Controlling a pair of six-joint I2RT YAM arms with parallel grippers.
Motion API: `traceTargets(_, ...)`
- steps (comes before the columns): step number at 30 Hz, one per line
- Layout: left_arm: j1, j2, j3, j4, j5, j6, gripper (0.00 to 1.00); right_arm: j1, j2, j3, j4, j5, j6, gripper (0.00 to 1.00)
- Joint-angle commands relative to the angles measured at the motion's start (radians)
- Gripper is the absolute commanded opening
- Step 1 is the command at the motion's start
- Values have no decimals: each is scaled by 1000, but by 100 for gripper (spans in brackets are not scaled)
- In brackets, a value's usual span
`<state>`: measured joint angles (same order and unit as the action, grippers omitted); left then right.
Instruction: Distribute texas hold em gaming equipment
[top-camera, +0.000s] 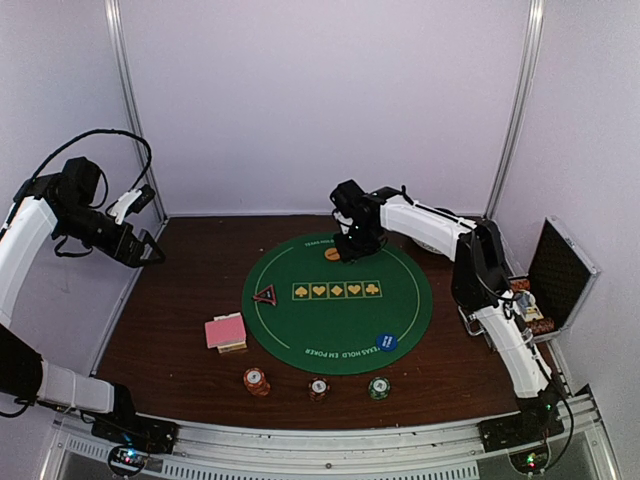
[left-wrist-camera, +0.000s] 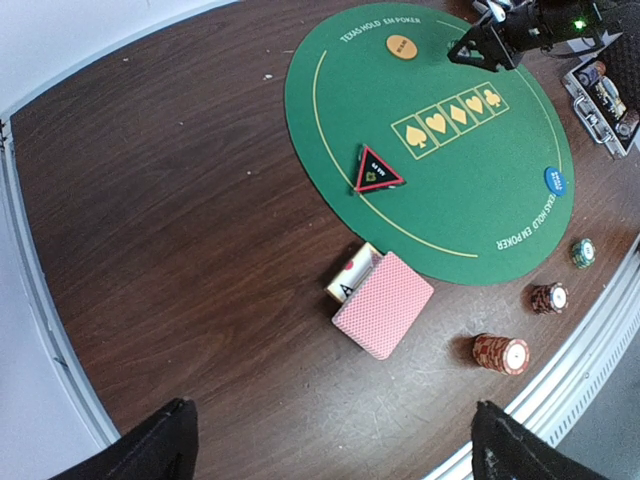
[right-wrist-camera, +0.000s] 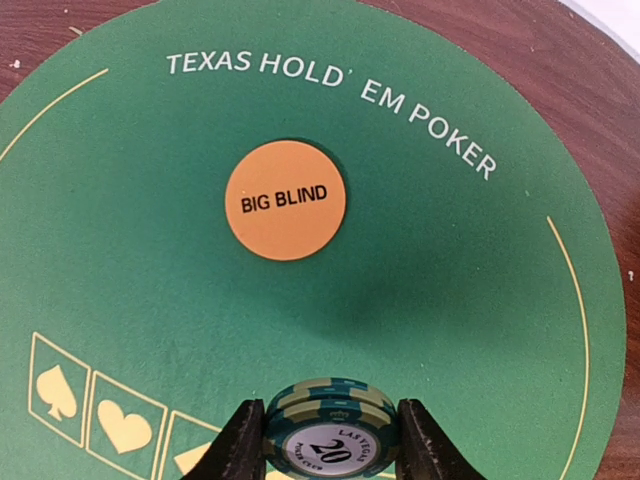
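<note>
My right jaws (right-wrist-camera: 332, 445) are clenched on a small stack of green, pale-striped round poker chips (right-wrist-camera: 330, 415) at the bottom centre of the right wrist view; the frame edge cuts off the stack's lower part, and its face reads "LAS VEGAS" and "20". That arm stretches low over the round green felt mat (right-wrist-camera: 120, 200) lettered "TEXAS HOLD' EM POKER", with the flat orange disc (right-wrist-camera: 285, 200) marked "BIG BLIND" mid-frame. My left jaws (left-wrist-camera: 335, 450) stand released, raised at the overhead view's upper left.

A metal-edged black case (top-camera: 560, 272), lid raised, sits at the brown table's (top-camera: 180, 300) right edge, beside the round green mat (top-camera: 405, 290)
</note>
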<state>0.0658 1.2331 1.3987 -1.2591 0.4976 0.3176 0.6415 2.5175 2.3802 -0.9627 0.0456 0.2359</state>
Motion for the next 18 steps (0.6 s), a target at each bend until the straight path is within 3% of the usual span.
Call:
traceTargets(1, 3, 0, 6, 2, 24, 18, 97, -22, 41, 34, 51, -11, 2, 19)
traceTargets(11, 3, 4, 8, 2, 25, 18, 98, -46, 121, 46, 86, -37, 10, 23)
traceTargets(18, 3, 1, 6, 1, 24, 14, 97, -48, 136, 53, 85, -43, 4, 55)
